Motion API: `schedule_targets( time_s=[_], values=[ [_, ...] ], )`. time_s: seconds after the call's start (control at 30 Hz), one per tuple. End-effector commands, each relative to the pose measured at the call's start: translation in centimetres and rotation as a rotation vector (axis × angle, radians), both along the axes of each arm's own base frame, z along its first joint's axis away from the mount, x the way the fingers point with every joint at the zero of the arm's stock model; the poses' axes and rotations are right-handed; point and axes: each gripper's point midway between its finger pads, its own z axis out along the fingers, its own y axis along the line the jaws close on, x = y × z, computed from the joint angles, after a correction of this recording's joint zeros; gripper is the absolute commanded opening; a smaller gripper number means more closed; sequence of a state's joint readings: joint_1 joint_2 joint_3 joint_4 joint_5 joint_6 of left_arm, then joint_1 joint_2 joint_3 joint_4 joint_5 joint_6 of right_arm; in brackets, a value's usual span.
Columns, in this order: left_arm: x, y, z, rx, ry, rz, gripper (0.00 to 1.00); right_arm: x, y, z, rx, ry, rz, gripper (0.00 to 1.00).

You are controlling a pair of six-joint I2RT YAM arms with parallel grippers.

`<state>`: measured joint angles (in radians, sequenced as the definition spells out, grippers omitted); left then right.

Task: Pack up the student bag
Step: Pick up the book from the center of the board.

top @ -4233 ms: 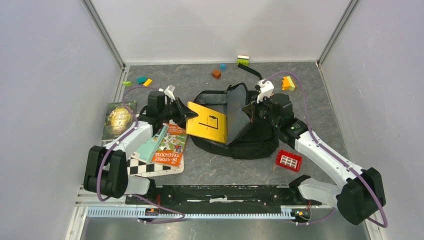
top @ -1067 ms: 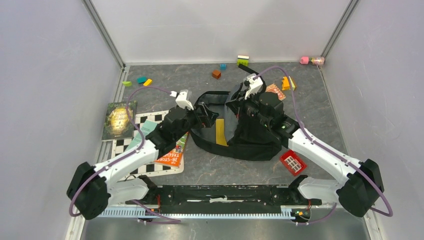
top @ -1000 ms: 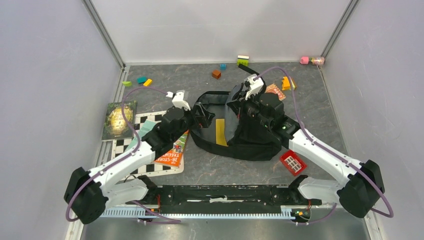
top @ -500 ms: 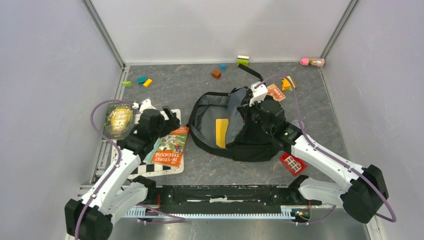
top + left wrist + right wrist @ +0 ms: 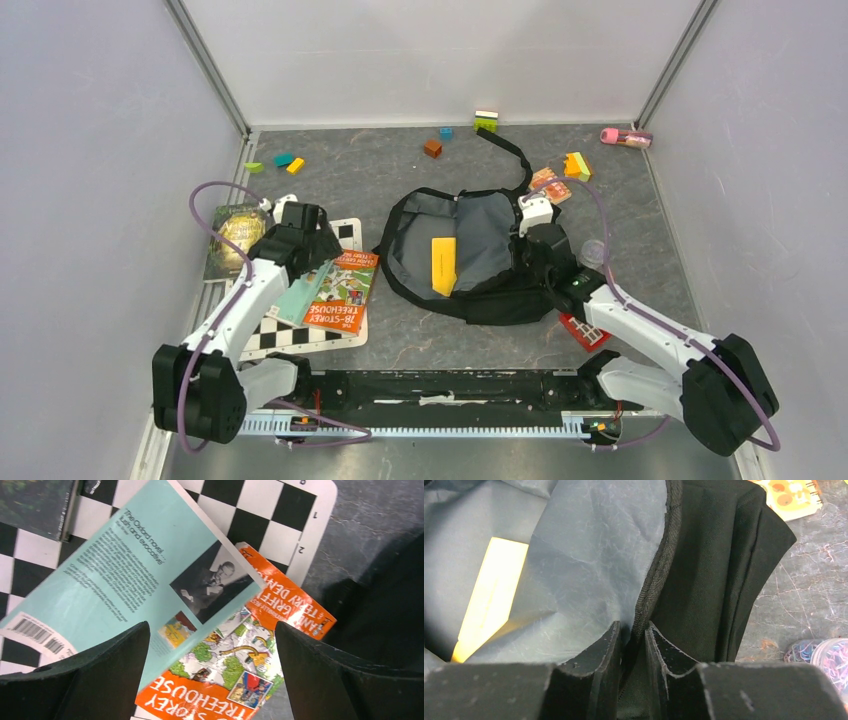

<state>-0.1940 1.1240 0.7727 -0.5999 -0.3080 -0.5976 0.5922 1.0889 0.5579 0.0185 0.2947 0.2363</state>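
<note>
The student bag (image 5: 480,240) lies in the middle of the table, black, with its grey lining laid open and a yellow book (image 5: 443,265) inside. My right gripper (image 5: 528,238) is at the bag's right rim. In the right wrist view the right gripper (image 5: 632,625) is slightly open, its fingers straddling the bag's black stitched rim (image 5: 659,570) with a thin gap on one side. My left gripper (image 5: 322,243) hovers wide open over the books at the left. In the left wrist view the left gripper (image 5: 211,630) has nothing between its fingers.
Under the left gripper lie a teal book (image 5: 115,580), an orange Treehouse book (image 5: 235,665) and a chessboard (image 5: 260,515). A dark green book (image 5: 238,235) is further left. A red block (image 5: 583,332), a small notebook (image 5: 550,185) and coloured blocks (image 5: 432,148) surround the bag.
My left arm pulled back from the bag to above the books. The right gripper lowered the bag's flap so the bag lies open, and its jaws parted slightly.
</note>
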Motion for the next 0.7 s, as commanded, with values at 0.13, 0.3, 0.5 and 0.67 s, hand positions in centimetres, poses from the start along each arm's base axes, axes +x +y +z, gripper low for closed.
schedule_targets(
  time_s=[0.13, 0.3, 0.5, 0.67],
  values=[
    [1.3, 0.5, 1.3, 0.194, 0.033, -0.091, 1.00, 0.2, -0.6, 1.3, 0.040, -0.062, -0.018, 0.31],
    [1.5, 0.4, 0.2, 0.298, 0.151, -0.181, 1.00, -0.1, -0.4, 1.0, 0.059, -0.054, 0.002, 0.33],
    [1.6, 1.0, -0.9, 0.385, 0.254, -0.253, 1.00, -0.5, -0.4, 0.9, 0.082, -0.064, 0.011, 0.37],
    [1.8, -0.2, -2.0, 0.346, 0.281, -0.332, 1.00, -0.6, 0.2, 0.9, 0.114, -0.059, 0.025, 0.37]
  ],
)
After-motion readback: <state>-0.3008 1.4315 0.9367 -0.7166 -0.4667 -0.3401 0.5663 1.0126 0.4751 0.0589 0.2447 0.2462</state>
